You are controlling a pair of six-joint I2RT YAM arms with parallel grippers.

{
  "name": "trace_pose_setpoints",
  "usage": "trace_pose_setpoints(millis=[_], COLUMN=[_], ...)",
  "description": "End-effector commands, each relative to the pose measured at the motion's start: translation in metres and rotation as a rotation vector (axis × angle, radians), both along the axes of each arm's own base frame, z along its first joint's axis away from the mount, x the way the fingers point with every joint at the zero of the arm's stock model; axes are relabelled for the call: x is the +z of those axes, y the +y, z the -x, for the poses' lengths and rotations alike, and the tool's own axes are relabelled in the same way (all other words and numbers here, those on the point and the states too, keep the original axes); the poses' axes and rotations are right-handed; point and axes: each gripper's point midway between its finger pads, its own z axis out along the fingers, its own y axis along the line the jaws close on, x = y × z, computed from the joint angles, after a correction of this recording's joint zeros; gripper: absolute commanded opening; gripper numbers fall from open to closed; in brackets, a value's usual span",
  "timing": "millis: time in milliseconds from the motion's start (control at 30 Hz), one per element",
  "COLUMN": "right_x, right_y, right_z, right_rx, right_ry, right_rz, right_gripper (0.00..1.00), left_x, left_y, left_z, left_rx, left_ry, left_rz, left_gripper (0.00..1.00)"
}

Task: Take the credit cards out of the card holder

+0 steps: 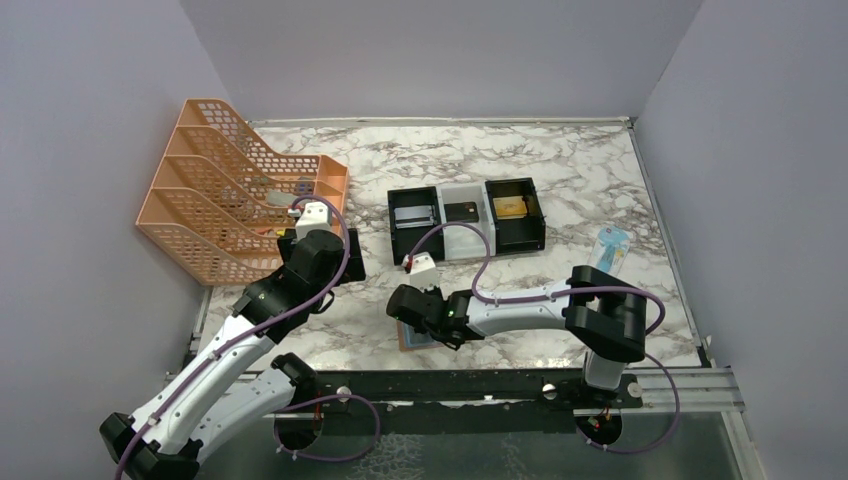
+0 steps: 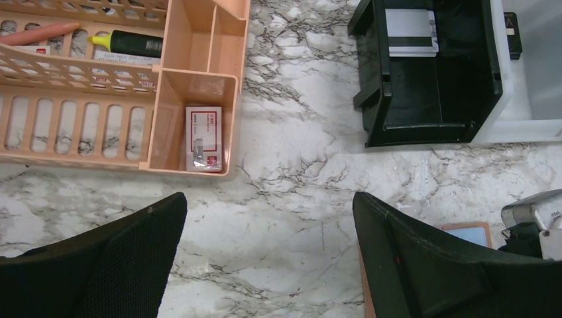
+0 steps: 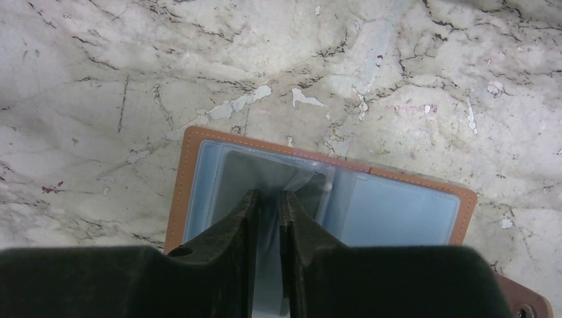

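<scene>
Card holder point(image 3: 179, 192): right gripper point(image 3: 268, 195), jaws narrow, pinches its pale-blue inner sleeve point(image 3: 269, 285). It lies open, at 6 o'clock on the marble table point(image 3: 99, 79). Sleeve likely soft, slippery; cards stiff, light: take hold at an exposed edge.

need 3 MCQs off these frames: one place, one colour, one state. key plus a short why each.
1. Where is the holder? A in the tray. B in the orange rack. C on the table under the right gripper.
2. Its lining colour? A red. B light blue. C green.
3. Left gripper? A open, empty. B shut on a card. C shut on the holder.
Key: C, the right wrist view shows it lying open on the marble beneath that gripper; B, blue shows inside the tan rim; A, its jaws stand wide apart with nothing between.
</scene>
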Motion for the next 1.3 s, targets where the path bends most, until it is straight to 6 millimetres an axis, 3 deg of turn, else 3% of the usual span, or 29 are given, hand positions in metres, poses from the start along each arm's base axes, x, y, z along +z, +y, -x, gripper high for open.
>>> trace_pose_setpoints(millis=[0,333,500,800,1267], right_x=[-0.010,0.000,0.013,0.023,0.030], right_y=[-0.010,0.006,0.015,0.008,0.001], right_z=[0.006,0.007,0.012,0.003,0.000], right_rx=[0.010,0.065,0.119,0.138,0.154], right_ry=[0.016,0.105,0.154,0.239,0.261], right_rz=[0.052,-0.132,-0.290,-0.470,-0.574], right_gripper=[0.15,0.01,0.01,0.01,0.01], left_x=[-0.004,-0.009,-0.015,-0.041,-0.078], left_y=[0.004,-0.009,-0.044,-0.112,-0.141], left_z=[0.002,0.006,0.016,0.044,0.067], left_rx=[0.012,-0.031,-0.154,-0.445,-0.481], left_ry=[0.011,0.040,0.063,0.171,0.232], left_rz=[-0.014,0.040,0.214,0.481,0.662], left_gripper=[0.99,0.99,0.99,0.97,0.86])
